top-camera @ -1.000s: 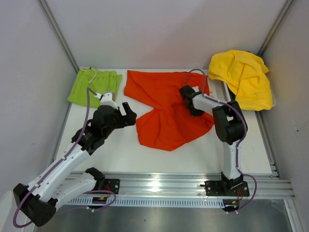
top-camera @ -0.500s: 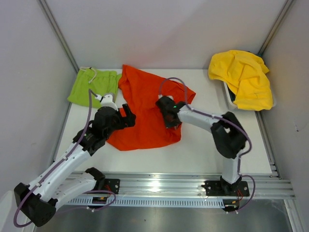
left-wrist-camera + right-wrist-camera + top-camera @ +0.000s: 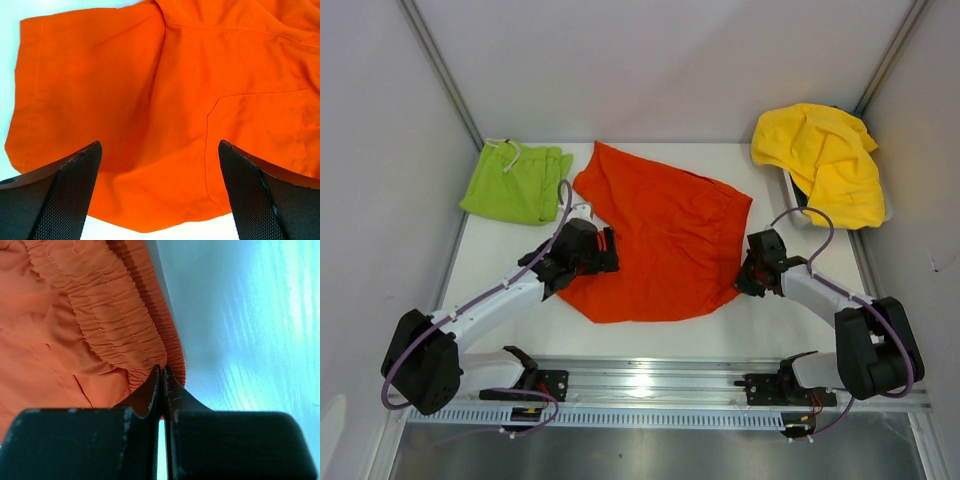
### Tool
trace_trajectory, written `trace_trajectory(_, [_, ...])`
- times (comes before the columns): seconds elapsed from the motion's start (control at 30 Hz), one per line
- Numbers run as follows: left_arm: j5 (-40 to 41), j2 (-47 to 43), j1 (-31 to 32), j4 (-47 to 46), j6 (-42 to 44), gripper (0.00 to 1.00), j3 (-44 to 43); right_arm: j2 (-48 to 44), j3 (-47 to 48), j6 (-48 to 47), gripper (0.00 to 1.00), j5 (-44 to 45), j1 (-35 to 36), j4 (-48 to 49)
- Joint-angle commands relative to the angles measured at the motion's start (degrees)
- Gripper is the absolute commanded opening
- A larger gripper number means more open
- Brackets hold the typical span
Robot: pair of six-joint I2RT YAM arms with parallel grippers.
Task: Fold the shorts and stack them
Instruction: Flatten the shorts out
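The orange-red shorts [image 3: 660, 240] lie spread out on the middle of the white table [image 3: 720, 335]. Their gathered waistband [image 3: 115, 315] is at the right side. My right gripper [image 3: 748, 280] is shut on the waistband's near corner, and in the right wrist view its closed tips [image 3: 162, 371] pinch the orange cloth. My left gripper [image 3: 605, 250] hangs open over the left leg. Its wide-apart fingers [image 3: 70, 185] frame the hem of the shorts [image 3: 150, 100] without touching. The lime-green shorts [image 3: 515, 180] lie folded at the back left, white drawstring showing.
A heap of yellow cloth [image 3: 825, 160] fills a bin at the back right corner. Grey walls close in the table on the left, back and right. A metal rail [image 3: 650, 385] with both arm bases runs along the near edge.
My right gripper has dragged the orange-red waistband right and towards me, spreading the shorts. My left arm has swung low, its open gripper now over the shorts' left leg.
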State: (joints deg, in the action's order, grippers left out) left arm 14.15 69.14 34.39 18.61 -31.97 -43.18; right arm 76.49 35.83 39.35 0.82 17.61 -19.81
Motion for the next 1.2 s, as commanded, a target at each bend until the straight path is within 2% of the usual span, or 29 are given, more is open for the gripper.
trace_trajectory(0.0, [0.52,-1.82,1.12,-1.83,-0.2,0.99,-2.88,-0.12,0.9,1.96,0.0,4.51,-0.99,-1.79])
trace_trajectory(0.17, [2.02,-3.31,1.29,-0.33,0.06,0.99,-2.96,5.59,2.22,1.17,0.01,9.72,-0.91,-4.0])
trace_trajectory(0.3, [3.33,-5.07,1.29,1.69,0.41,0.99,-3.31,10.87,4.59,0.64,0.09,12.27,-0.38,-6.37])
trace_trajectory(0.47, [4.57,-8.75,1.29,5.37,0.94,0.99,-5.16,12.27,10.65,0.55,0.15,22.28,0.94,-14.88])
trace_trajectory(0.57, [5.01,-10.25,1.29,7.05,0.94,0.99,-5.95,14.47,14.17,-0.33,0.16,26.59,-0.64,-18.23])
trace_trajectory(0.6, [5.01,-10.95,1.29,7.31,0.94,0.99,-6.13,15.0,14.87,-0.59,0.32,27.04,-1.08,-18.77])
trace_trajectory(0.67, [5.01,-11.49,1.29,7.93,0.94,0.99,-6.48,15.88,16.54,-1.56,0.57,28.53,-1.26,-19.91])
trace_trajectory(0.7, [5.09,-11.66,1.29,8.11,0.94,0.99,-6.48,15.71,16.9,-1.47,0.65,29.06,-1.26,-20.17])
trace_trajectory(0.83, [5.88,-11.93,1.29,9.77,0.94,0.99,-6.05,9.49,17.25,-0.86,0.66,30.73,0.23,-20.88])
trace_trajectory(0.93, [6.5,-13.24,1.2,11.01,-0.29,0.99,-3.85,2.1,18.13,-3.05,0.66,31.17,4.44,-20.88])
trace_trajectory(1.03, [5.71,-14.82,0.77,9.78,-1.61,0.99,-1.03,-3.35,20.23,-5.43,0.66,32.75,12.08,-21.58])
trace_trajectory(1.13, [4.66,-15.44,-0.46,9.69,-2.57,0.99,0.11,-6.51,20.68,-7.09,0.65,26.89,18.33,-19.31])
trace_trajectory(1.17, [4.13,-15.88,-0.99,9.78,-2.92,0.99,0.29,-7.05,20.33,-8.4,0.64,24.43,20.08,-15.47])
